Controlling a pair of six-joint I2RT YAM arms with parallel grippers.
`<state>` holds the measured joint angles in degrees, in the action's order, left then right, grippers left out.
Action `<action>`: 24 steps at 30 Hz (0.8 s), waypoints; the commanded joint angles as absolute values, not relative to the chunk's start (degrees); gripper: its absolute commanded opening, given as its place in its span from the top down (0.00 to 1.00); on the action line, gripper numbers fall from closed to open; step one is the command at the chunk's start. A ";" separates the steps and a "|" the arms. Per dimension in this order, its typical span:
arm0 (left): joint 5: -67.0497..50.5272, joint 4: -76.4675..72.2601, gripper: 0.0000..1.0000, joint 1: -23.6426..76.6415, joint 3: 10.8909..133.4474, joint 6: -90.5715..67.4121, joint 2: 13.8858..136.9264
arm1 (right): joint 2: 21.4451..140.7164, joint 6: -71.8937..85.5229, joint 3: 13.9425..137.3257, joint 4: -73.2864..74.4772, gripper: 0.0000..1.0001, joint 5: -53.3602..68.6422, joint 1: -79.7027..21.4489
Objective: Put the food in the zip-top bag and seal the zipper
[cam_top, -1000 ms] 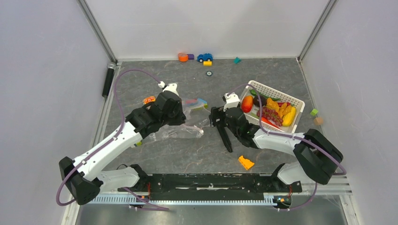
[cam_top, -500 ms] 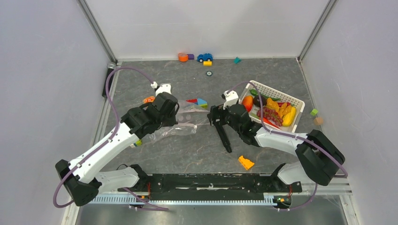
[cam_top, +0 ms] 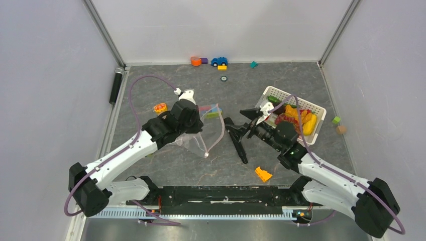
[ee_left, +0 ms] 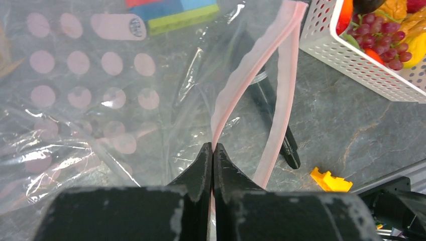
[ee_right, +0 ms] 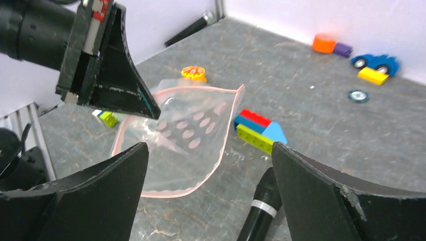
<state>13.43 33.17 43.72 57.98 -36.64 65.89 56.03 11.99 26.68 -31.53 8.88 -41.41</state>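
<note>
The left gripper point(ee_left: 212, 148) has its fingers pressed together on one lip of the zipper point(ee_left: 246, 75). It holds the bag point(cam_top: 197, 143) up off the table left of centre. I judge that it grips one lip only so that the other sags away and the mouth gapes toward the right arm. Bricks point(ee_right: 256, 129) lie just beyond the bag, and a black microphone point(cam_top: 240, 145) lies on the table between the two arms. The right gripper point(ee_right: 208, 150) points at the bag with its fingers spread wide and holds nothing. It looks ready either to take the loose lip or to turn back for a piece. The food point(cam_top: 296, 118) all sits in the basket point(cam_top: 301, 98) at the far right. None of it is in the bag.

The left wrist view alone shows the pinch, with the pink strip running straight into the closed tips. From above, the wrist hides those tips. The right wrist view shows the mouth as an open loop and the bag empty, but it misses the basket. The top view shows the basket behind that gripper and an orange wedge point(cam_top: 262, 173) near the front edge.
</note>
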 commanded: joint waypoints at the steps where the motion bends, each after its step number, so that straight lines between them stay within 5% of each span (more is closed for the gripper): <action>1: 12.62 25.61 0.98 43.51 58.19 -32.15 66.23 | 52.04 8.86 29.02 -26.00 0.02 2.03 -40.40; 7: 15.73 25.47 0.98 43.46 55.05 -31.33 64.87 | 53.38 10.80 33.22 -13.26 0.02 -17.25 -34.57; 24: 12.64 16.95 0.97 43.53 45.50 -31.05 57.27 | 82.36 18.20 46.25 -9.11 0.02 -24.99 -12.82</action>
